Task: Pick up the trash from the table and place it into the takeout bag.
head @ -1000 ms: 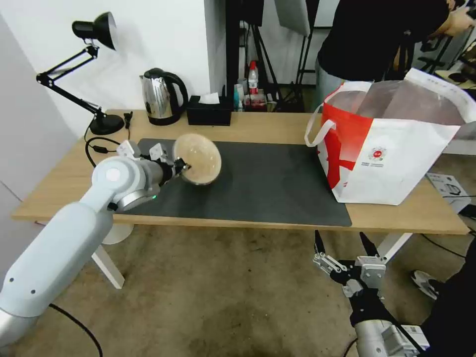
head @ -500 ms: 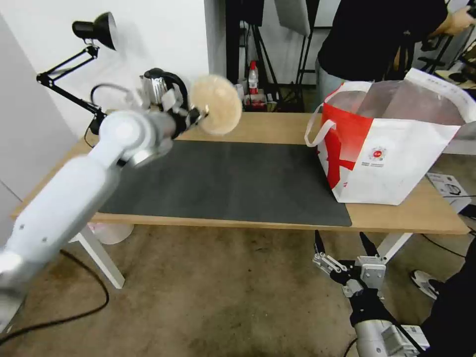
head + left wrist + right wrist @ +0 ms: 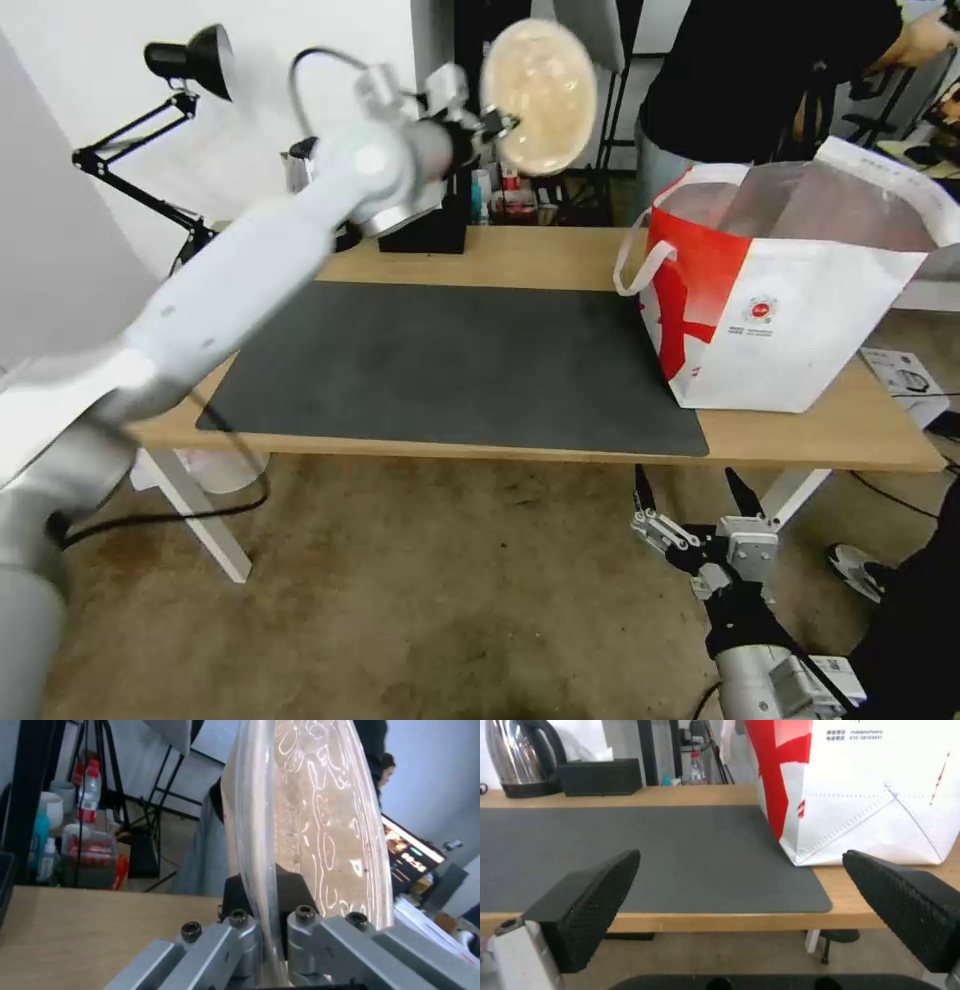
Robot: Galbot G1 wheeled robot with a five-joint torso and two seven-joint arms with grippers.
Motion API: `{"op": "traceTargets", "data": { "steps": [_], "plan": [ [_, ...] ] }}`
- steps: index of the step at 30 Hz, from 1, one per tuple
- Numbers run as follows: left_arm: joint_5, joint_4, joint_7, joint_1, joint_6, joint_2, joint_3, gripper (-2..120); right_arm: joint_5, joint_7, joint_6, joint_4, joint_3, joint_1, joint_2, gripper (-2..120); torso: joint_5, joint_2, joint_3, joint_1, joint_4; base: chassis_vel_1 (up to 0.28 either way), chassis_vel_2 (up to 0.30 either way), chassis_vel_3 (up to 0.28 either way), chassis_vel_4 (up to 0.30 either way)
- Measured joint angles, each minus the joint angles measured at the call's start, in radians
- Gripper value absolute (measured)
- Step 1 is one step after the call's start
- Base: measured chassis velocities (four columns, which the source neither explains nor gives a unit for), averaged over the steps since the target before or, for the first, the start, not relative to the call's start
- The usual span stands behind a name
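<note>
Head view: my left tool (image 3: 497, 122) is up high above the far edge of the worktop (image 3: 500, 255), pinching the rim of the beige round bowl (image 3: 538, 96). Bowl is tipped on edge, open face toward the camera, in the air between the black tissue box (image 3: 425, 225) and the takeout bag (image 3: 790, 290), not over the bag mouth. Left wrist view confirms the grip: both fingers (image 3: 240, 945) pressed onto the thin clear rim of the bowl (image 3: 320, 817). Bag stands upright on the right end of the worktop, partly on the dark grey mat (image 3: 450, 370), mouth open. Right tool (image 3: 695, 500) hangs low in front of the worktop's near edge, spread wide and holding nothing; its pads (image 3: 587, 907) frame the mat (image 3: 645, 855) and bag (image 3: 870, 795) in the right wrist view.
</note>
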Motion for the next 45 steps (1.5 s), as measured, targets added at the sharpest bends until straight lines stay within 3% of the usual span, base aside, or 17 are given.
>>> {"op": "traceTargets", "data": {
  "steps": [2, 3, 6, 9, 11, 12, 15, 16, 18, 25, 30, 45],
  "plan": [
    [0.000, 0.079, 0.012, -0.028, 0.000, -0.046, 0.020, 0, 0.000, 0.000, 0.000, 0.000, 0.000, 0.000, 0.000, 100, -0.0001, 0.000, 0.000, 0.000, 0.0003, 0.000, 0.000, 0.000, 0.000],
    [0.000, 0.079, 0.012, -0.028, 0.000, -0.046, 0.020, 0, 0.000, 0.000, 0.000, 0.000, 0.000, 0.000, 0.000, 100, -0.0001, 0.000, 0.000, 0.000, 0.0003, 0.000, 0.000, 0.000, 0.000],
    [0.008, 0.222, 0.057, -0.072, -0.001, -0.129, 0.065, 0, 0.000, 0.000, 0.000, 0.000, 0.000, 0.000, 0.000, 100, 0.0002, 0.000, 0.000, 0.000, -0.0002, 0.000, 0.000, 0.000, 0.000],
    [0.017, 0.283, 0.095, -0.091, -0.003, -0.168, 0.084, 0, 0.000, 0.000, 0.000, 0.000, 0.000, 0.000, 0.000, 100, 0.0004, 0.000, 0.000, 0.000, -0.0004, 0.000, 0.000, 0.000, 0.000],
    [0.017, 0.283, 0.095, -0.091, -0.003, -0.168, 0.084, 0, 0.000, 0.000, 0.000, 0.000, 0.000, 0.000, 0.000, 100, 0.0004, 0.000, 0.000, 0.000, -0.0004, 0.000, 0.000, 0.000, 0.000],
    [0.021, 0.327, 0.137, -0.102, -0.005, -0.200, 0.099, 0, 0.000, 0.000, 0.000, 0.000, 0.000, 0.000, 0.000, 100, 0.0002, 0.000, 0.000, 0.000, 0.0000, 0.000, 0.000, 0.000, 0.000],
    [0.022, 0.380, 0.241, -0.117, -0.006, -0.245, 0.137, 0, 0.000, 0.000, 0.000, 0.000, 0.000, 0.000, 0.000, 100, 0.0001, 0.000, 0.000, 0.000, 0.0000, 0.000, 0.000, 0.000, 0.000],
    [0.022, 0.380, 0.241, -0.117, -0.006, -0.245, 0.137, 0, 0.000, 0.000, 0.000, 0.000, 0.000, 0.000, 0.000, 100, 0.0001, 0.000, 0.000, 0.000, 0.0000, 0.000, 0.000, 0.000, 0.000],
    [0.021, 0.419, 0.326, -0.129, -0.004, -0.270, 0.154, 0, 0.000, 0.000, 0.000, 0.000, 0.000, 0.000, 0.000, 100, 0.0001, 0.000, 0.000, 0.000, -0.0003, 0.000, 0.000, 0.000, 0.000],
    [0.015, 0.523, 0.460, -0.170, 0.016, -0.339, 0.185, 0, 0.000, 0.000, 0.000, 0.000, 0.000, 0.000, 0.000, 100, 0.0001, 0.000, 0.000, 0.000, -0.0001, 0.000, 0.000, 0.000, 0.000],
    [0.015, 0.576, 0.503, -0.174, 0.027, -0.381, 0.190, 0, 0.000, 0.000, 0.000, 0.000, 0.000, 0.000, 0.000, 100, -0.0001, 0.000, 0.000, 0.000, 0.0000, 0.000, 0.000, 0.000, 0.000],
    [0.008, 0.589, 0.614, -0.150, 0.044, -0.407, 0.298, 0, 0.000, 0.000, 0.000, 0.000, 0.000, 0.000, 0.000, 100, 0.0000, 0.000, 0.000, 0.000, 0.0000, 0.000, 0.000, 0.000, 0.000]
  ]
}}
